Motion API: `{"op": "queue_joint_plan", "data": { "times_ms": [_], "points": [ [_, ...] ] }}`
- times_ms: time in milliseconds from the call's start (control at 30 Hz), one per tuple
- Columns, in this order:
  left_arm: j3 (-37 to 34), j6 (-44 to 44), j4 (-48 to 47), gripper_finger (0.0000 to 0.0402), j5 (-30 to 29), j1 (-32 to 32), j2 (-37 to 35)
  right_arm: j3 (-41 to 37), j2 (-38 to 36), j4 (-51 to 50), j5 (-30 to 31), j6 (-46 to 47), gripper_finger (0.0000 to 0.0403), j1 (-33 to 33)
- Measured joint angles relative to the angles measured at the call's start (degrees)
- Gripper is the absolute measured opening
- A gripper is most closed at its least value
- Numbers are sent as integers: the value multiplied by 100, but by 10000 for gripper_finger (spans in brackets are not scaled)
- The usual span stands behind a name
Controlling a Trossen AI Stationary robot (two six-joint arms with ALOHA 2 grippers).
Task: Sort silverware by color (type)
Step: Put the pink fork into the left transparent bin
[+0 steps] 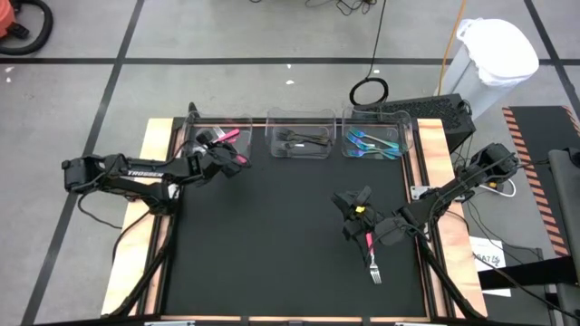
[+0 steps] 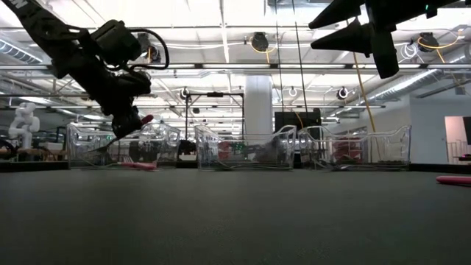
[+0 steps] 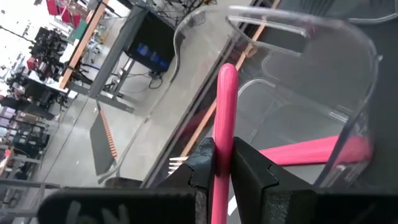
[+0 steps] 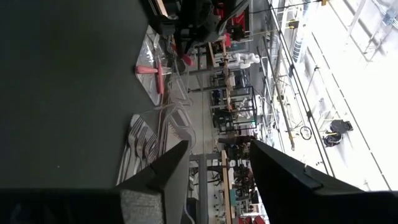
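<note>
Left gripper (image 3: 222, 177) clamped on a pink-handled utensil (image 3: 225, 112), handle pinched between both fingers and pointing into the left clear bin (image 3: 348, 74); poised at the near wall of that bin (image 1: 195, 145), above the bench mat (image 1: 272, 235). Inside the left bin, another pink-handled piece (image 3: 305, 152) lying flat against the clear wall. Beside the left bin, a middle bin (image 1: 304, 140) holding the all-black pieces (image 1: 304, 139); beyond it, a right bin (image 1: 379, 142) holding the teal-handled pieces (image 1: 372, 143). All three bins in a row along the far edge of the mat. Right gripper (image 1: 352, 204) well apart from the left bin, on the mat's right half, fingers parted about halfway with nothing between them; right wrist view confirming open air between the two fingers (image 4: 158, 177). Just behind the right gripper, toward the mat's near right corner, a pink-handled fork (image 1: 371, 258) lying flat, tines toward the near edge. Broad bare mat between the two grippers and in front of the bins. Low view showing the left gripper (image 2: 125, 125) raised above the mat ahead of the left bin, a pink piece inside that bin, and a pink handle at the far right edge (image 2: 452, 179). Only the high view giving all three bins' contents by colour.
</note>
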Motion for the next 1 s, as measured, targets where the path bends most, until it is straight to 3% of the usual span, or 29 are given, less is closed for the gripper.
{"op": "queue_joint_plan", "data": {
  "times_ms": [233,667,1000],
  "points": [
    [-41,-134,87,44,0,9,0,0,1,0,-17,17,167,0],
    [-41,-328,268,124,-2,186,0,0,1,0,-20,10,167,0],
    [-45,-430,358,128,346,190,0,0,0,0,-22,4,167,0]
  ]
}}
